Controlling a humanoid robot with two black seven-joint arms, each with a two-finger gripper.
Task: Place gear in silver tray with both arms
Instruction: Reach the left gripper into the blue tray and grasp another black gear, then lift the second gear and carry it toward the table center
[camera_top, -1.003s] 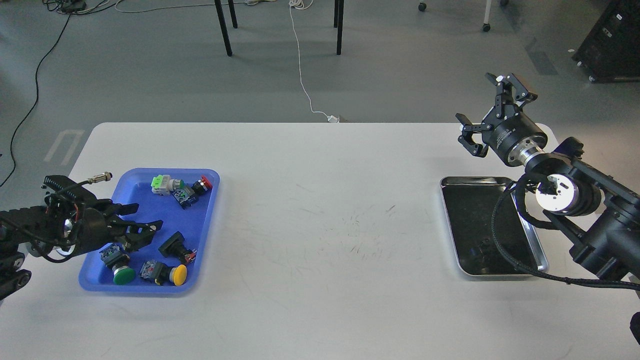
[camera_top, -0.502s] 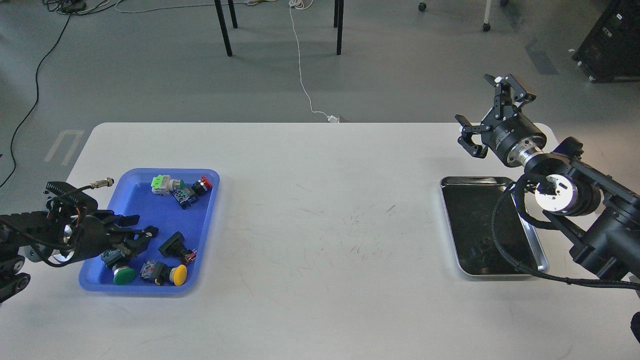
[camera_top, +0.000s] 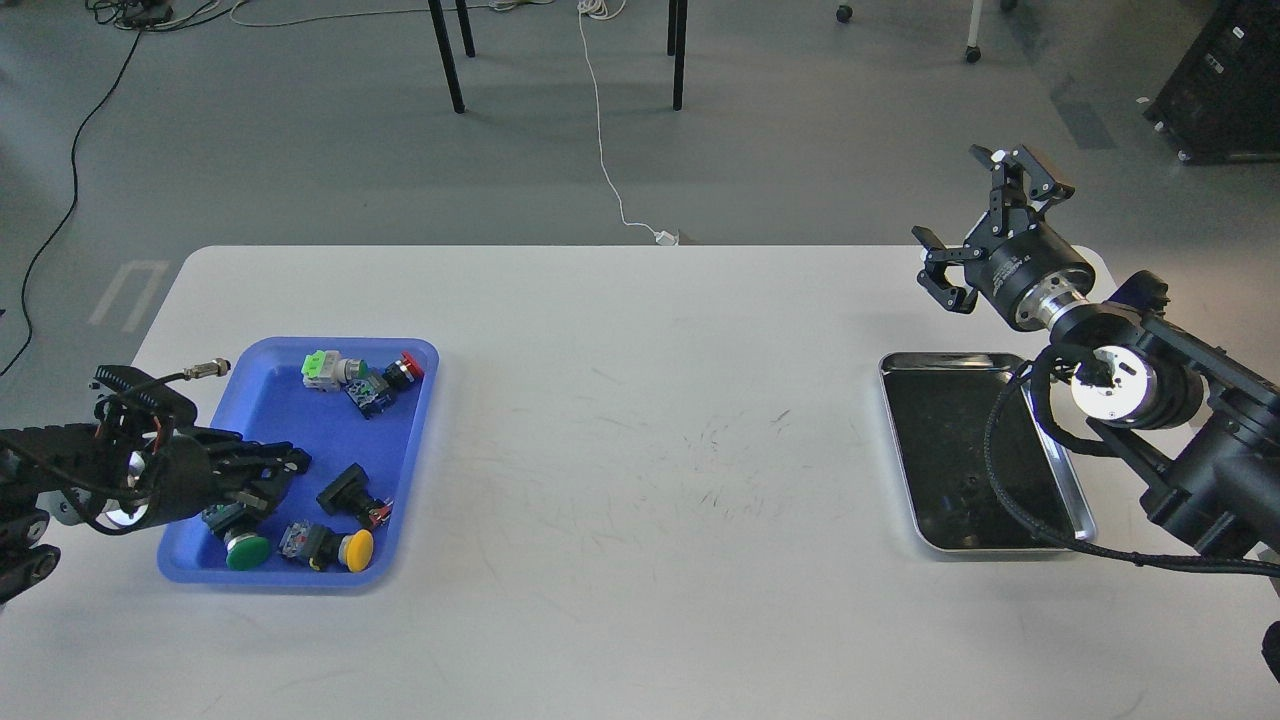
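The silver tray lies at the right of the white table, its dark bottom bare. The gear is several push-button switches in a blue tray at the left: a green one, a yellow one, a black one, a red one and a green-white one. My left gripper is low over the blue tray, just above the green switch, fingers drawn together; I see nothing held. My right gripper is open and empty in the air behind the silver tray.
My right arm and its cable hang over the silver tray's right side. The table's far edge runs behind both trays. Chair legs and floor cables lie beyond the table.
My left gripper dropped lower over the blue tray and its fingers went from spread to closed together. My right arm barely moved.
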